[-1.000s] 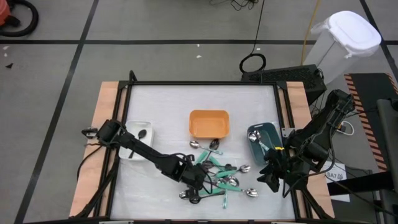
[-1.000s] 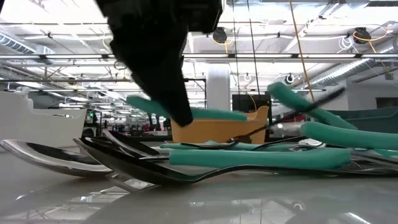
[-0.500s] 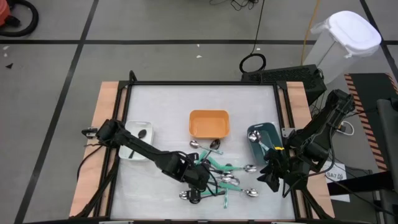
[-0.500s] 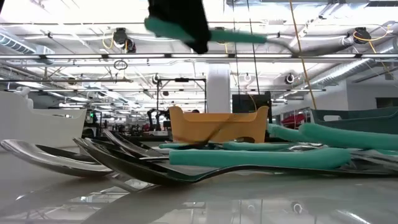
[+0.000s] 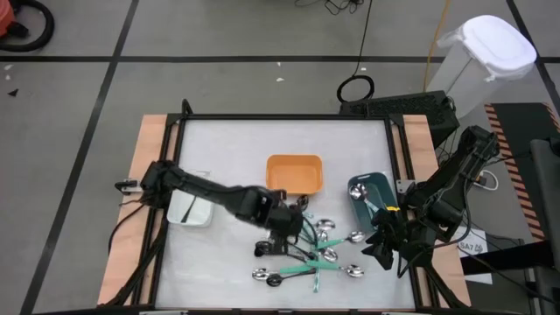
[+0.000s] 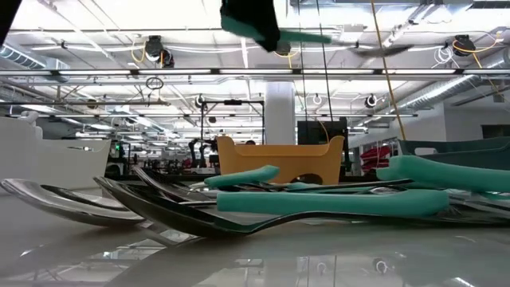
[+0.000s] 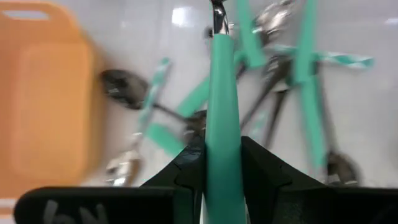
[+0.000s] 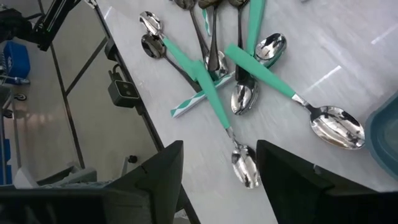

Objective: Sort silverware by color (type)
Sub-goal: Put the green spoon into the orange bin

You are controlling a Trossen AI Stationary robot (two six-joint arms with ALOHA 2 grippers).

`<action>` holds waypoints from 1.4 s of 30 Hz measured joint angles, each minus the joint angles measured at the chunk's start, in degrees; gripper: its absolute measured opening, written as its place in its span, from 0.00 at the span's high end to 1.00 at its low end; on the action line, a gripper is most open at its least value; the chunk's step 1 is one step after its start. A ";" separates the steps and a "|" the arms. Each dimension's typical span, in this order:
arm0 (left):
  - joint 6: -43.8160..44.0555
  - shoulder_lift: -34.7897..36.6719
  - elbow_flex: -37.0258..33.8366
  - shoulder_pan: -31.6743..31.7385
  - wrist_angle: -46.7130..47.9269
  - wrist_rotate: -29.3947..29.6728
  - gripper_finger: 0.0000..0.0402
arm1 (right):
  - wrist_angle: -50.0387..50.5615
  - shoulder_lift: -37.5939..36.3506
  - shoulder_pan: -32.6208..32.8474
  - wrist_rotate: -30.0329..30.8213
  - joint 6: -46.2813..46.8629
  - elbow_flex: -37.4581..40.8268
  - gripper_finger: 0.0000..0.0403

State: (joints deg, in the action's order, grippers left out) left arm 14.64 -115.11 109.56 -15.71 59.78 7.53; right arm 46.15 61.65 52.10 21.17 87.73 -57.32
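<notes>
A teal-handled spoon with a shiny silver head [image 7: 222, 124] is clamped between the two dark fingers of the left tool [image 5: 284, 223], lifted clear above the pile of teal-handled and black silverware [image 5: 315, 254] lying crossed near the front middle of the white counter [image 5: 236, 149]. Just behind the pile sits the orange rectangular plastic bin [image 5: 295, 174]. A white bin [image 5: 190, 208] stands by the left edge, a dark teal bin [image 5: 372, 194] by the right. The right tool [image 5: 385, 243] waits at the counter's right edge, fingers spread apart, holding nothing.
</notes>
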 joint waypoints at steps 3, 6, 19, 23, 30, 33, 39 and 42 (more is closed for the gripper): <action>-6.15 0.00 0.26 3.16 1.75 0.00 0.81 | 0.00 0.00 0.02 0.00 0.06 0.00 0.51; -12.56 -0.02 0.26 6.40 5.29 -0.02 0.81 | 0.00 0.00 0.00 0.00 0.42 0.00 0.51; -27.13 0.31 0.22 20.09 8.04 -4.98 0.81 | 0.02 0.00 0.02 3.04 3.10 0.00 0.51; -30.45 0.31 0.22 22.64 7.98 -5.72 0.81 | 0.02 0.00 0.02 3.04 3.14 0.00 0.51; -35.32 0.31 0.17 25.07 6.39 -7.98 0.81 | 0.04 0.00 -0.21 3.02 3.14 0.00 0.51; -37.72 -0.10 0.17 25.44 6.54 -8.11 0.81 | 0.04 0.00 -0.91 3.04 3.14 0.00 0.51; -41.65 -2.54 0.11 25.44 6.40 -8.13 0.81 | 0.04 0.00 -2.89 2.91 3.50 0.02 0.51; -42.12 -4.06 0.11 25.43 6.02 -8.13 0.81 | 0.02 -0.02 -3.78 2.87 3.81 0.02 0.51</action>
State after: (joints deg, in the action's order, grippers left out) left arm -27.47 -119.17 109.67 9.73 65.80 -0.60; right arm 46.17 61.63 48.32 24.04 91.54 -57.30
